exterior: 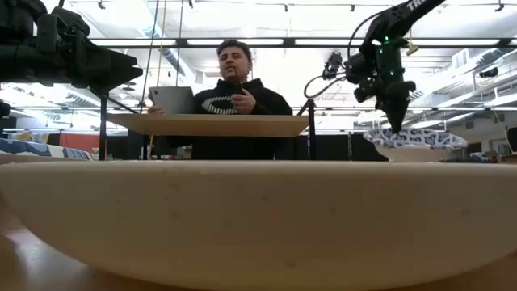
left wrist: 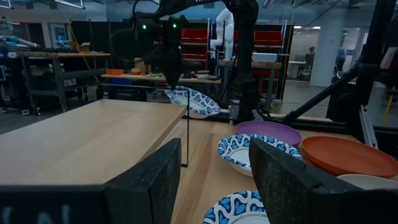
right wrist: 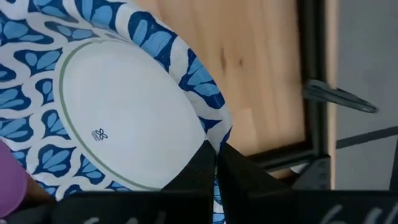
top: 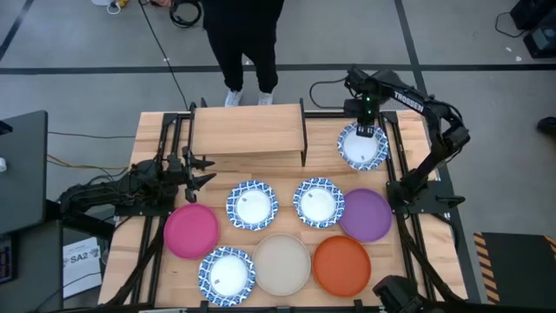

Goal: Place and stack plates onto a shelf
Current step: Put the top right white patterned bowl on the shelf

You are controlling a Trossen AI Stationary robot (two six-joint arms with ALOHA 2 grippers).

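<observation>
Plate (top: 362, 148) with blue patterned rim hangs off the right gripper (top: 368, 130), just beside the shelf (top: 248, 130) at its right end. The fingers are pinched together on the plate's rim; the right wrist view shows the rim caught between the 2 dark tips, with the white centre (right wrist: 124, 115) and the wood table (right wrist: 249, 62) beyond. In the low view the plate (exterior: 414, 137) sits below the gripper (exterior: 397, 121), about level with the shelf top (exterior: 206, 124), so I judge it lifted off the table. Your coming move turns on 1 thing: the bare shelf top lies to the plate's left as seen from above, and the grip is on the far rim, so the plate body trails toward the near side of the shelf. You would want it carried left and clear above the shelf's black end leg (top: 304, 135). The left gripper (top: 198, 169) waits just in front of the shelf's left end, fingers apart and holding nothing, with the shelf top (left wrist: 81, 137) in its own view. The right arm is nearer for this plate. 7 plates lie on the table in front of the shelf: pink (top: 191, 229), purple (top: 365, 215), orange (top: 341, 265), beige (top: 281, 263) and 3 blue-rimmed. A person (exterior: 234, 101) stands behind the shelf.
</observation>
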